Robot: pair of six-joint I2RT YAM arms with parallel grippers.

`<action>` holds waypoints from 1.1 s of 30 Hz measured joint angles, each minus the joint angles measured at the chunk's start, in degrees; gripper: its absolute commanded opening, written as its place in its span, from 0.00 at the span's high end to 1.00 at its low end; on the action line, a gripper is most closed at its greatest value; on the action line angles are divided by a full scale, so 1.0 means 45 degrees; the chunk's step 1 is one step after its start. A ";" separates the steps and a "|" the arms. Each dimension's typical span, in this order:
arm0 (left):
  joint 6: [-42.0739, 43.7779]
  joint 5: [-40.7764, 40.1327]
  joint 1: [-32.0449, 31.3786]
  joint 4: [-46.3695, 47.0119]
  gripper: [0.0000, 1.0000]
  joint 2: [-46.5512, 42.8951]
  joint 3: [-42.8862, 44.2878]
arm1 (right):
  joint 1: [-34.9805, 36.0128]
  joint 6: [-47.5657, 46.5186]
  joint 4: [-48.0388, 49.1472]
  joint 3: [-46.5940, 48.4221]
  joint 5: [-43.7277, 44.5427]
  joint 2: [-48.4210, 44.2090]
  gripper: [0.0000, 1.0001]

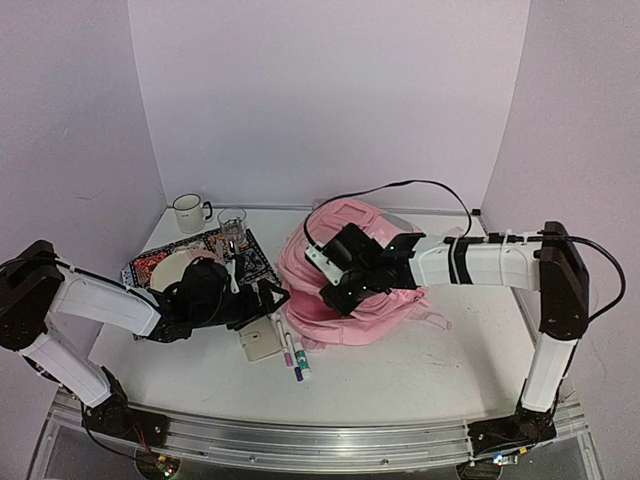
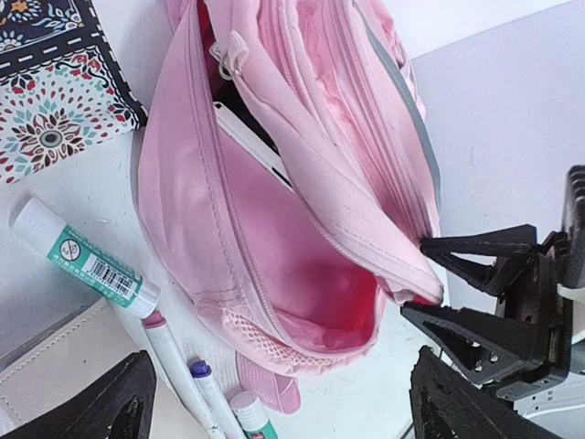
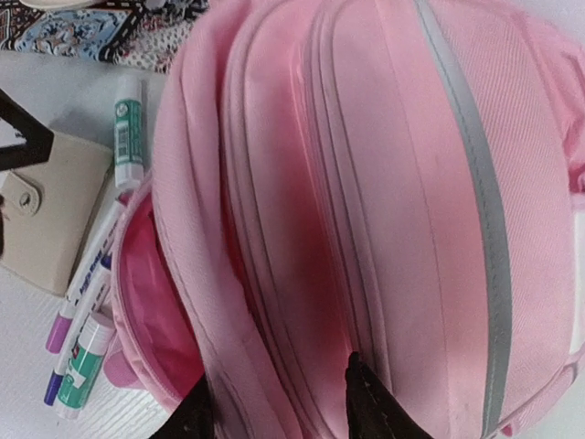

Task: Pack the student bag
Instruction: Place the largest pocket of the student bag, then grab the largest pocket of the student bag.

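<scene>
Loading stage, by the look. The student bag point(image 3: 366, 183) sits mid-tabletop point(image 1: 450, 350), front pocket gaping. Right hand point(image 3: 279, 402) pinches its rim fold. Left hand point(image 2: 283, 384) spread, empty, near markers point(image 3: 91, 274) beside the bag. Next: close the gaping pocket.

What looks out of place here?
The bag lies slumped with one pocket gaping open, and pens and glue sticks lie loose on the table beside it. Nothing looks spilled or broken.
</scene>
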 measured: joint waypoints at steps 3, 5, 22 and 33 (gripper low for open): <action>0.0105 0.0282 0.0090 -0.0183 0.01 0.0000 0.0043 | -0.0167 -0.0026 -0.0058 -0.1096 -0.0588 -0.0794 0.40; 0.0129 0.0506 0.0263 -0.0367 0.01 0.0000 0.0121 | -0.0396 -0.0009 -0.0134 -0.1751 -0.0992 -0.1643 0.40; 0.0174 0.2926 0.0858 -0.0708 0.10 0.1817 0.2070 | -0.6585 0.0811 0.0416 -0.5863 -0.2505 -0.4676 0.55; 0.0064 0.3519 0.0892 -0.0856 0.21 0.2660 0.2400 | -0.7464 0.0126 0.1196 -0.5968 -0.3604 -0.2320 0.55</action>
